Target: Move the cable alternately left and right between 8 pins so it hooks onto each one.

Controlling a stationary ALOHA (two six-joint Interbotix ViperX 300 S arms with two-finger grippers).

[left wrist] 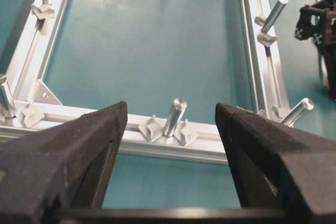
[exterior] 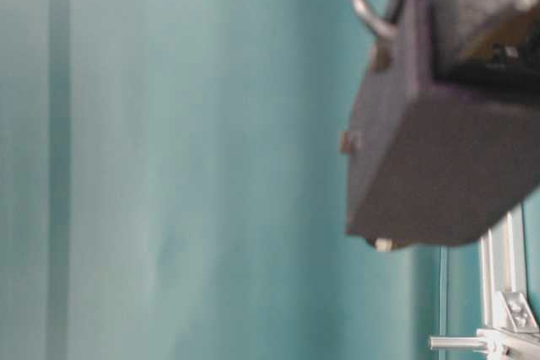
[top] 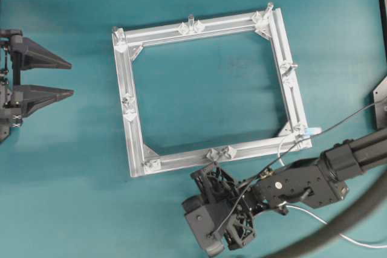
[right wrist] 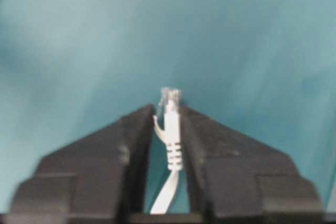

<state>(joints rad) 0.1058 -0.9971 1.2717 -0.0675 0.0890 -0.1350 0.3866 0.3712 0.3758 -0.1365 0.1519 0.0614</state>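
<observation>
While the left gripper (top: 72,78) stands wide at the table's left edge, the right gripper (right wrist: 169,109) clamps the cable's (right wrist: 171,145) plug.

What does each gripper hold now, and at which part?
The right gripper holds the cable at its connector plug end. The left gripper is open and holds nothing.

cable (right wrist: 171,145): white, clear-tipped plug
frame (top: 130,143): silver
pins (left wrist: 174,117): silvery
table (top: 199,83): teal
left gripper (left wrist: 170,145): black
right gripper (right wrist: 168,114): black
</observation>
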